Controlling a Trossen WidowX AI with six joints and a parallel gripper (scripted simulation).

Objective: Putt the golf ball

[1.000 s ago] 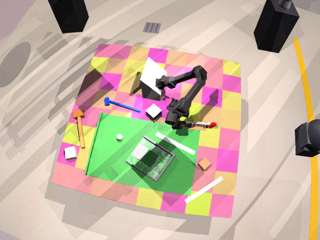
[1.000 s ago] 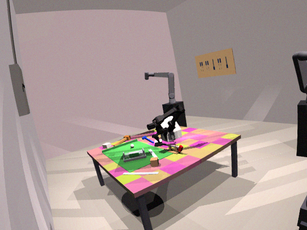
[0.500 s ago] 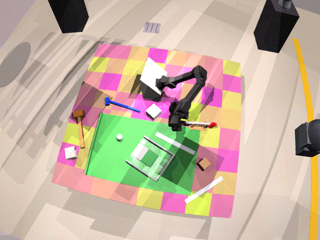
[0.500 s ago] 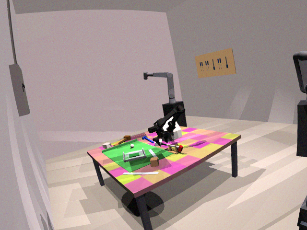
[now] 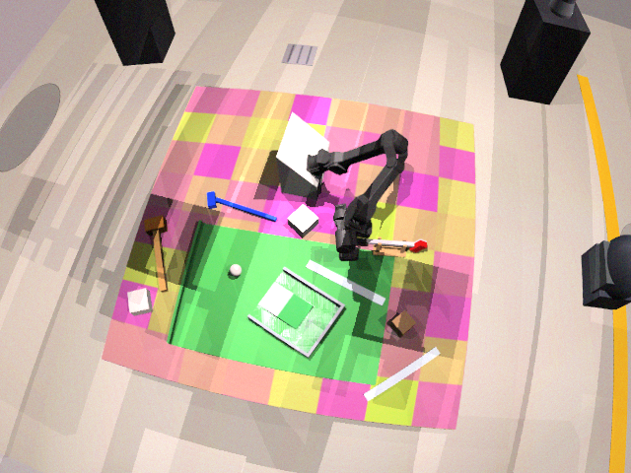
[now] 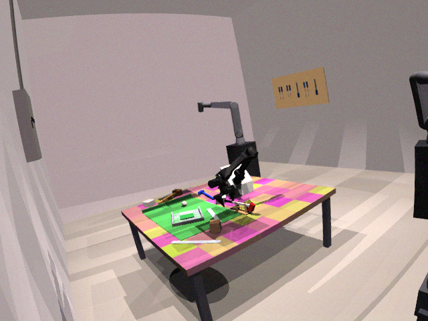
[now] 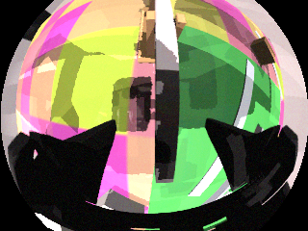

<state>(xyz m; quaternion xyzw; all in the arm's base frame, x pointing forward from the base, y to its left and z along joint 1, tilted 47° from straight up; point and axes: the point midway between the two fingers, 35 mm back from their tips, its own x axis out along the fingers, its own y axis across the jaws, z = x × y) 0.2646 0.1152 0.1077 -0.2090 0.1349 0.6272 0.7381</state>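
Hand (image 5: 351,250) spread wide with nothing in it, poised over the grip end of the red putter (image 5: 394,244), putter lying on a small wooden stand (image 5: 389,249) at the green mat's (image 5: 239,330) edge, golf ball (image 5: 235,270) well apart, bench (image 6: 303,203) beneath.

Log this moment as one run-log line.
phase: pre-grasp | claw: open, empty, at the grip end of the red putter | putter: on its wooden stand | golf ball: on green mat, untouched
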